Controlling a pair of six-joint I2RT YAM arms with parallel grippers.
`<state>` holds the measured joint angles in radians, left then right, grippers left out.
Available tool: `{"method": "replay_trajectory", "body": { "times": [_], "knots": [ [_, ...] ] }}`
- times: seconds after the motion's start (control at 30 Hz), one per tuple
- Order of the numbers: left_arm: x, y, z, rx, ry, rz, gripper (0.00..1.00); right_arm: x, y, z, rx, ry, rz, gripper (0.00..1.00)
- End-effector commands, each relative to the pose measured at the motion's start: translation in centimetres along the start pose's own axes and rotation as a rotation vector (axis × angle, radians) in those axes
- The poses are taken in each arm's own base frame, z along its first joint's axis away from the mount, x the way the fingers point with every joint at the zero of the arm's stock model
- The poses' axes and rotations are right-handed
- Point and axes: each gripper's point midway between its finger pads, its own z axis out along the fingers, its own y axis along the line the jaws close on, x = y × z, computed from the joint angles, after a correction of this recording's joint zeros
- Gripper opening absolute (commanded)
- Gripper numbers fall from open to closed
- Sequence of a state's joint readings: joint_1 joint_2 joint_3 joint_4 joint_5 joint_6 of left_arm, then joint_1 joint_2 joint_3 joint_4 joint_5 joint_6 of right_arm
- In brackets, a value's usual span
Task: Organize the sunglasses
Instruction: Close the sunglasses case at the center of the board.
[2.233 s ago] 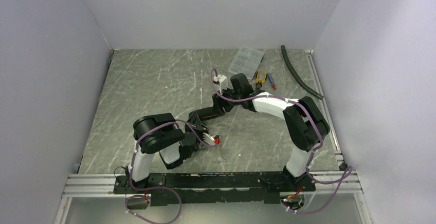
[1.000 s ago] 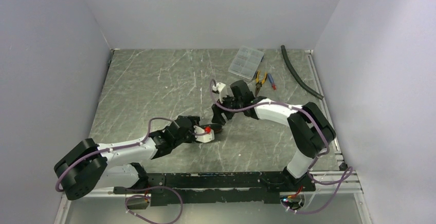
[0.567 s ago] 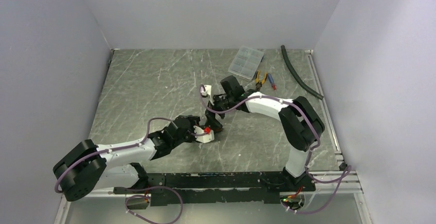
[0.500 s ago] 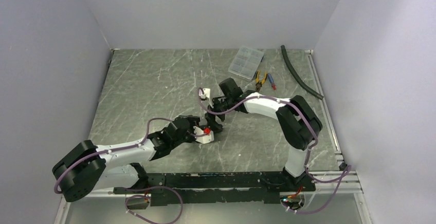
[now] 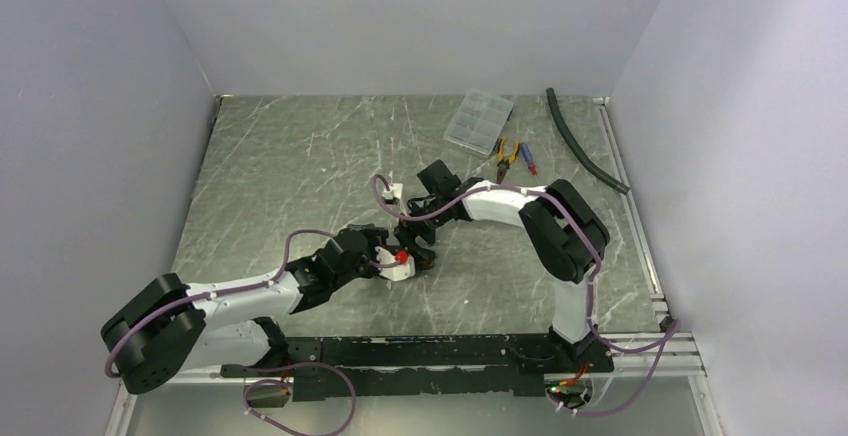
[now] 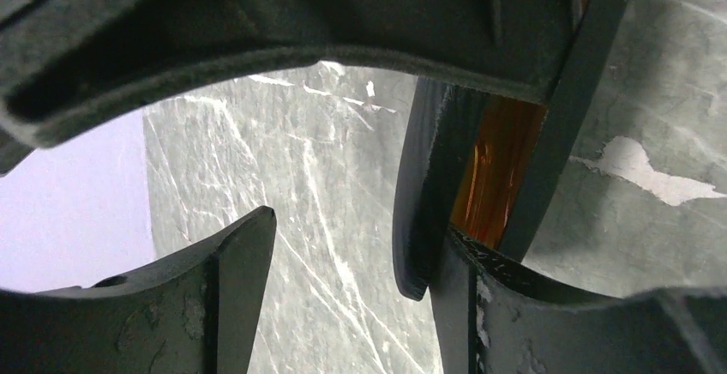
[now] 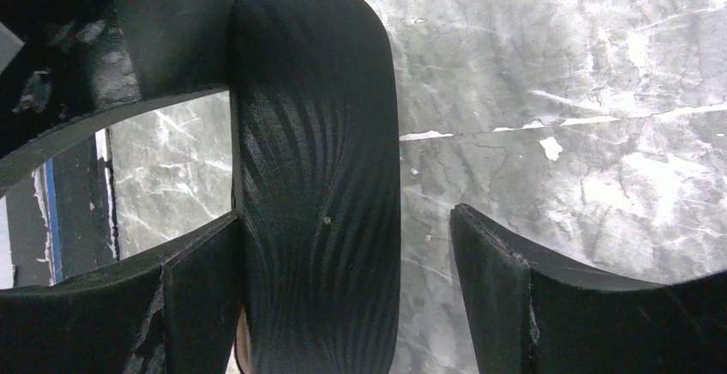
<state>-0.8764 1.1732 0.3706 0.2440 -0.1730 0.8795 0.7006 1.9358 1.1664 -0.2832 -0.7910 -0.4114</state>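
1. The left claw (image 6: 351, 254) reaches in low over the middle of the desk (image 5: 290, 156). Its jaws stand wide apart and grip nothing. Bare desk fills most of the gap, and only a dark, felt-edged rim sits just beside one finger. I judge it is set there to steady or prop that rim, not to lift anything.
2. The sunglasses (image 6: 497, 168) show only as a strip of translucent amber wedged between that rim and a second dark edge. The two edges look like the halves of the glasses case (image 7: 317, 159). So the sunglasses seem to sit inside the case while it is partly open. The top view is too small to confirm this.
3. The right claw (image 7: 343, 245) comes from the opposite side and meets the left claw at the centre of the desk. Its jaws are parted too and straddle the ribbed black case. The case lies against one finger with a clear gap to the other, so it is not clamped. That stance would suit closing on the case or pressing its lid down, with the left claw as the counter-hold.
4. Toward the back right, a clear compartment box (image 5: 478, 121), orange-handled pliers (image 5: 507, 153) and a black hose (image 5: 585, 151) lie well apart from both claws. They look to be no part of this job.
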Motion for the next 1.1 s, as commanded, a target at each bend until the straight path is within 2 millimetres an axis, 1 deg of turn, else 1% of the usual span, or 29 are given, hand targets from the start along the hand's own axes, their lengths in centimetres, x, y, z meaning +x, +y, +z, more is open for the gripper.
{"method": "replay_trajectory", "body": {
  "times": [0.0,0.1,0.2,0.3,0.43,0.53,0.57,0.63,0.77,0.87,0.97,1.07],
  "knots": [
    [-3.3,1.8,-1.1,-0.011,-0.119,-0.079,0.69,2.5,-1.7,0.3,0.117,0.069,0.073,0.82],
    [-4.4,1.6,-2.1,0.029,-0.173,-0.100,0.71,2.9,-2.7,0.0,0.187,0.072,0.103,0.80],
    [-4.4,1.3,-2.8,0.049,-0.176,-0.106,0.72,3.0,-3.8,-0.7,0.255,0.057,0.124,0.79],
    [-4.5,1.3,-3.1,0.056,-0.184,-0.111,0.72,3.1,-4.6,-1.3,0.315,0.049,0.132,0.78],
    [-4.9,1.9,-3.7,0.057,-0.205,-0.145,0.73,2.5,-4.7,-1.9,0.347,0.022,0.117,0.78],
    [-4.8,3.2,-4.3,0.029,-0.219,-0.188,0.73,2.1,-4.4,-2.5,0.367,0.017,0.116,0.78],
    [-4.1,3.2,-4.5,0.033,-0.202,-0.204,0.73,1.9,-4.2,-2.7,0.375,0.019,0.112,0.78],
    [-2.8,4.0,-4.6,0.008,-0.176,-0.238,0.73,1.4,-3.8,-3.0,0.394,0.025,0.096,0.79],
    [1.2,5.2,-4.4,-0.052,-0.068,-0.323,0.73,-0.5,-2.1,-3.6,0.423,0.005,0.031,0.90],
    [3.9,5.4,-4.1,-0.062,0.010,-0.397,0.73,-1.9,-1.6,-4.4,0.444,-0.032,0.019,0.95],
    [5.7,5.6,-4.1,-0.075,0.055,-0.454,0.73,-3.1,-1.2,-5.4,0.472,-0.069,0.023,0.99],
    [6.2,5.5,-4.2,-0.068,0.057,-0.482,0.73,-4.2,-0.2,-6.0,0.458,-0.103,0.015,1.00]
  ]
}}
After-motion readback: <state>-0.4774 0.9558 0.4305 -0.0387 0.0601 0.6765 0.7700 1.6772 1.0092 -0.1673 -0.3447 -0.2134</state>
